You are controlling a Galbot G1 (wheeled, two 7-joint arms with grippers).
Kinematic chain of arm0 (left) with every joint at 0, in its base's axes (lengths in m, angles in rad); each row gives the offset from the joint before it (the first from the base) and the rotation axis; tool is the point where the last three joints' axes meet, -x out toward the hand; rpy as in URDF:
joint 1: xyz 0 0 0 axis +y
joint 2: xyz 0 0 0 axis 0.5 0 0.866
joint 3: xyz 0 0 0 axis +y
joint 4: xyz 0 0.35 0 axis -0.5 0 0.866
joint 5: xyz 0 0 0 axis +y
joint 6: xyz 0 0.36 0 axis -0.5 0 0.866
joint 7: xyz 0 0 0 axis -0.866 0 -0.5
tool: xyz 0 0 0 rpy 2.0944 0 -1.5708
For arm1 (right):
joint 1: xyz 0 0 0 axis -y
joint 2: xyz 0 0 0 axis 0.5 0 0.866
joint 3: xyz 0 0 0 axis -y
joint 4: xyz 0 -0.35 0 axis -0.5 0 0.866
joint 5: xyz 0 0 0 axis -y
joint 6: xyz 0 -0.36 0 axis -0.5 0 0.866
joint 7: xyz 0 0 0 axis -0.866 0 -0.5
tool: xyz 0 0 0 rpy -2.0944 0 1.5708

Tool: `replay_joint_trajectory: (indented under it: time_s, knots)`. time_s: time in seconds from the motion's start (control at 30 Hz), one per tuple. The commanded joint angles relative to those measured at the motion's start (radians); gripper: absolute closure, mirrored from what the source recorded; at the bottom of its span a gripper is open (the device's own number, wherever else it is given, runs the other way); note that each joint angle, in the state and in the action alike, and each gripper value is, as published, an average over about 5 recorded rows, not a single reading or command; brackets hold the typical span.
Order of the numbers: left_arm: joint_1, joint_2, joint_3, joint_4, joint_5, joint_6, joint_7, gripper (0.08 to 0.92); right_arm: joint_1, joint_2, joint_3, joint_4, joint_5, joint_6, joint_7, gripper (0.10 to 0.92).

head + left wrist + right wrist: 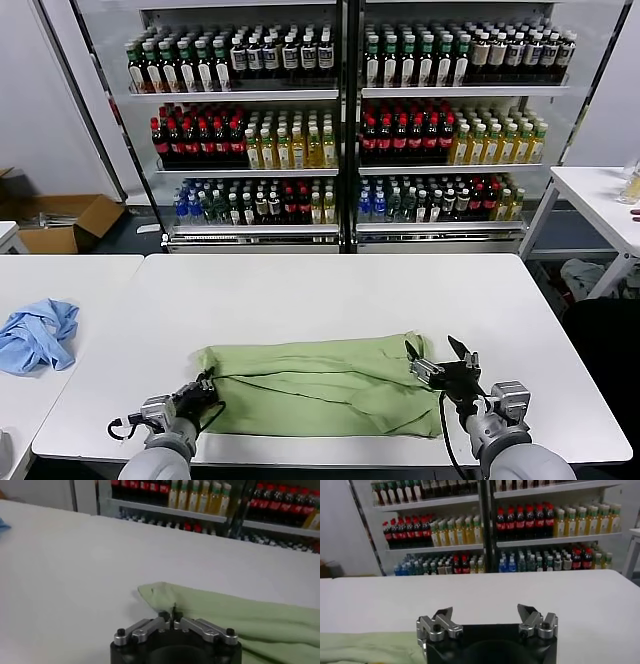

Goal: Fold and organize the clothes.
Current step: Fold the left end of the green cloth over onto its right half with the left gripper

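The light green shirt (320,385) lies folded into a long band near the front of the white table (330,290). No heart print shows. My left gripper (207,384) sits at the shirt's left end with its fingers together, right at the cloth's left edge; I cannot see cloth between them. The shirt's left end shows in the left wrist view (220,610) just past that gripper (173,614). My right gripper (440,353) is open and empty, raised at the shirt's right end. In the right wrist view the gripper (485,614) stands wide apart, with shirt (365,647) at one side.
A crumpled light blue garment (38,333) lies on the neighbouring table at the left. Shelves of drink bottles (340,120) stand behind the table. Another white table (600,200) is at the far right. A cardboard box (60,222) sits on the floor at the left.
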Motion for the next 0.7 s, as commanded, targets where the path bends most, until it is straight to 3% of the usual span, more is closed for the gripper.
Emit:
replay_joint_trajectory:
  time_s: [0.03,0.2,0.33,0.47,0.7]
  knots:
    - [0.031,0.101,-0.323,-0.031,0.121,0.119,0.05,0.91,0.004,0.005,-0.006,0.005,-0.003,-0.001,0.0,0.203]
    - [0.068,0.16,-0.52,-0.005,0.007,0.137,0.089,0.91,0.012,0.004,-0.012,0.0,0.0,0.0,-0.002,0.203]
    - [0.052,0.176,-0.543,-0.02,-0.092,0.139,0.083,0.91,0.023,0.003,-0.02,-0.001,0.003,-0.001,-0.001,0.203]
    - [0.056,0.138,-0.455,-0.118,-0.209,0.139,0.074,0.91,0.022,0.004,-0.02,0.0,0.001,-0.002,-0.002,0.202]
    - [0.048,-0.01,-0.158,-0.291,-0.331,0.137,0.074,0.91,0.015,0.004,-0.012,0.0,-0.003,-0.007,-0.002,0.203]
